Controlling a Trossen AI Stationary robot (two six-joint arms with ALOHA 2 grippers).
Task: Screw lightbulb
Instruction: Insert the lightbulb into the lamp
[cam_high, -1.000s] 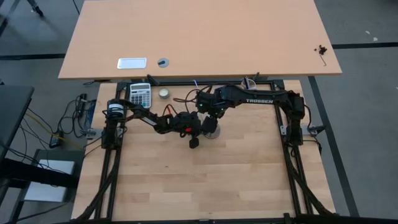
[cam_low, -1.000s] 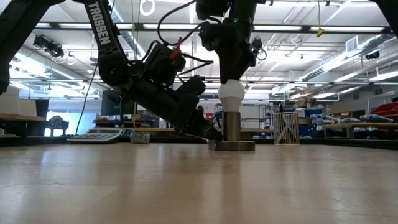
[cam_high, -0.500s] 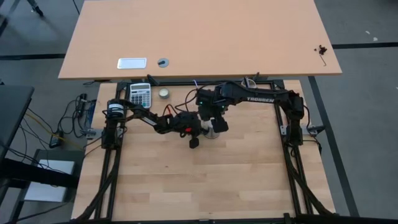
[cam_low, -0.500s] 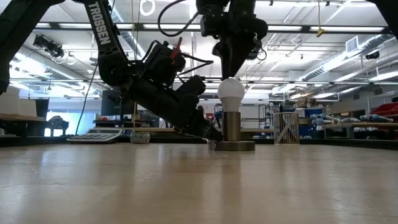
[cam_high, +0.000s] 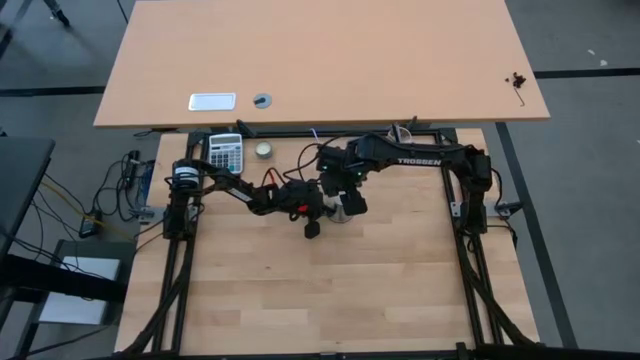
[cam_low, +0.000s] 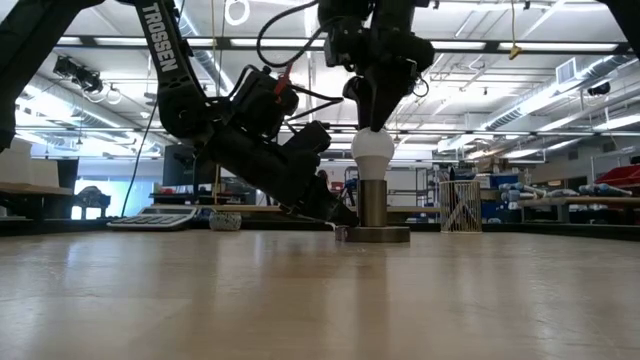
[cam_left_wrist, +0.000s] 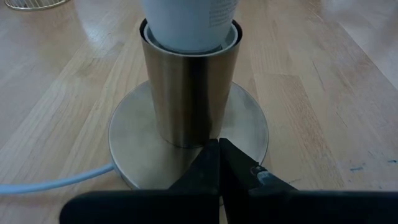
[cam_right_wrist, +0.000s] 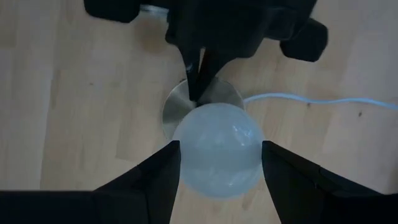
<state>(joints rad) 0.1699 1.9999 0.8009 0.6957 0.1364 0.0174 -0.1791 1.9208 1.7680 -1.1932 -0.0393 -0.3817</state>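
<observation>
The white lightbulb (cam_low: 373, 155) stands upright with its narrow end in the grey metal socket (cam_low: 373, 203), which stands on a round base (cam_low: 378, 235). My right gripper (cam_right_wrist: 219, 155) points down over the bulb (cam_right_wrist: 217, 149). It is open, with one finger on each side of the top of the globe. I cannot tell whether the fingers touch it. My left gripper (cam_left_wrist: 219, 149) is shut and low on the table's left side of the socket (cam_left_wrist: 189, 87), with its tips on the base. My left gripper has its shut fingertips (cam_left_wrist: 219, 144) set down on the socket's round base plate (cam_left_wrist: 249, 124), right at the foot of the upright cylinder. The fingers slant down from the table's left side. The base lies flat on the table.
A thin white cord (cam_left_wrist: 56, 180) runs from the base across the table. A calculator (cam_high: 226, 152) and a small round pale tin (cam_high: 263, 150) lie at the far left. A second wooden table (cam_high: 320, 60) stands beyond the far edge.
My right gripper has turned about its own axis at the top of the bulb's globe. The bulb has stayed upright in the socket.
</observation>
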